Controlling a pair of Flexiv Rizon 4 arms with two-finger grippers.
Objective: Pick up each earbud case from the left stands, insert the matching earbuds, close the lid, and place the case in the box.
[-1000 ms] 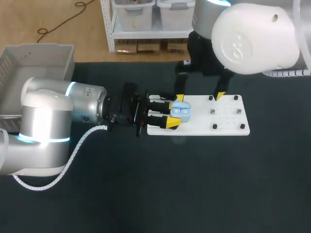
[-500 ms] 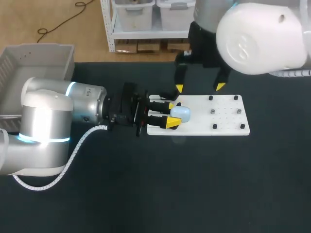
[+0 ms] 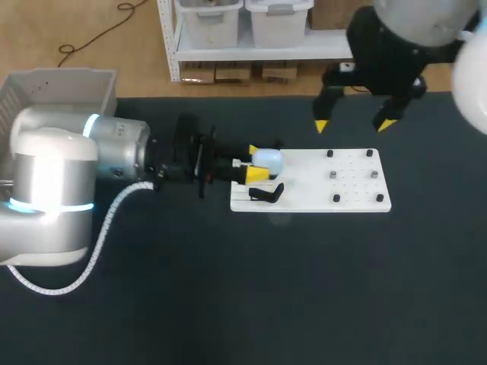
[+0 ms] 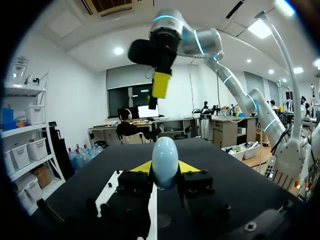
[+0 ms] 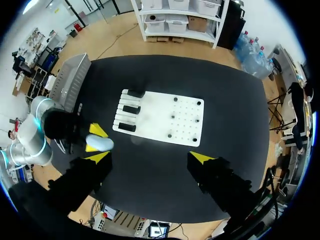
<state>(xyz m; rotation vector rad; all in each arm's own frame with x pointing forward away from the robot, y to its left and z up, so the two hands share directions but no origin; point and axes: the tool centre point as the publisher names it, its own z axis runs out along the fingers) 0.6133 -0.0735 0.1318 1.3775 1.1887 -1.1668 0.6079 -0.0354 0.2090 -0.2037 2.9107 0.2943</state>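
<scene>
Left gripper (image 3: pixel 257 163) reaches in level from the left, both yellow tips pressed on the sides of a pale blue egg-shaped earbud case (image 3: pixel 268 160), lid closed. Left wrist view: case (image 4: pixel 165 161) stands on end between the two tips, filling the narrow gap of the left gripper (image 4: pixel 165 169). Head view puts the case over the left end of a white flat rectangular board (image 3: pixel 350 190). Right wrist view shows it (image 5: pixel 100 144) off that end, over the black table top (image 3: pixel 228 289); how high it is held, cannot tell. Three black stands (image 5: pixel 131 109) sit in a row on the board's left part, none carrying a case. Small dark pegs (image 3: pixel 335 198) dot the right part. Right gripper (image 3: pixel 354 125) hangs high above the board's far edge, fingers spread wide, nothing between them. Its own view looks straight down on the board (image 5: pixel 165 120) from well above. Grey plastic box (image 3: pixel 57 91) at the table's far left corner, well apart from the case.
</scene>
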